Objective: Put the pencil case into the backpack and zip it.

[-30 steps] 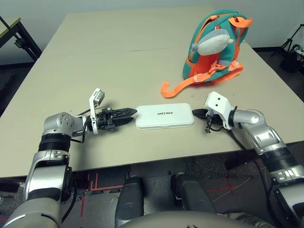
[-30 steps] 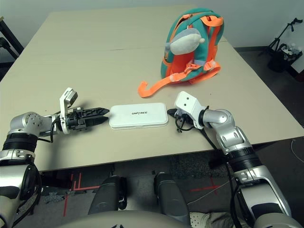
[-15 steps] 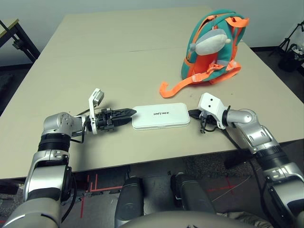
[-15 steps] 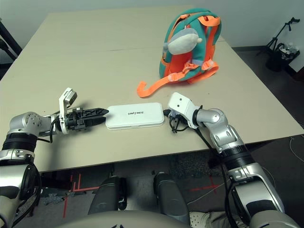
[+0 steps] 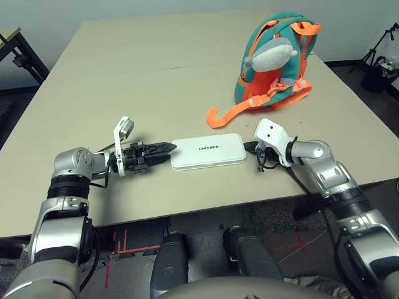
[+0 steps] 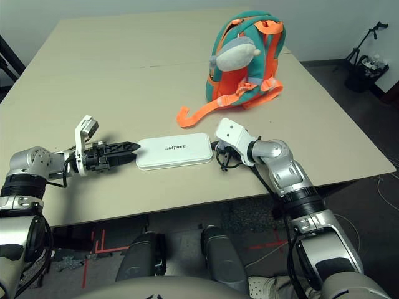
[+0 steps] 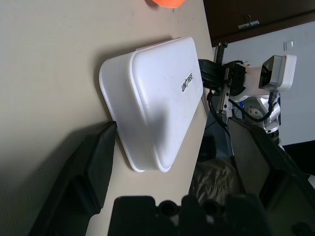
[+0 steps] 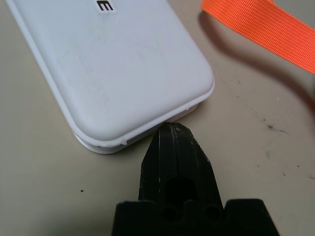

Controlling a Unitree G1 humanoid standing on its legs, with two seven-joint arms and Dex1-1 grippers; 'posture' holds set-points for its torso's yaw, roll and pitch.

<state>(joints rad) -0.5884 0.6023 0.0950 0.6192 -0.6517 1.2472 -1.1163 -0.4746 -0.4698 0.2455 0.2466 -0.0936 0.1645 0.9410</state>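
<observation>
Presently the pencil case [image 5: 207, 150] lies flat on the table [image 5: 124, 81], long axis running left to right across the robot's front, directly between the 2 claws. The left claw [image 5: 163, 151] stands spread wide at the case's left short end, 1 finger [image 7: 96, 162] beside that end's corner, nothing held. The right claw [image 8: 172, 147] is clenched shut and empty, its tip touching or just short of the right short end. Both are about equally near, so the coming move appears to turn on the case being taken or pushed end-on along its length. The backpack [image 5: 274, 59] stands well apart, behind and to the right. Against the earlier frame, the right claw has closed in leftward, and the case has slid with it toward the left claw.
</observation>
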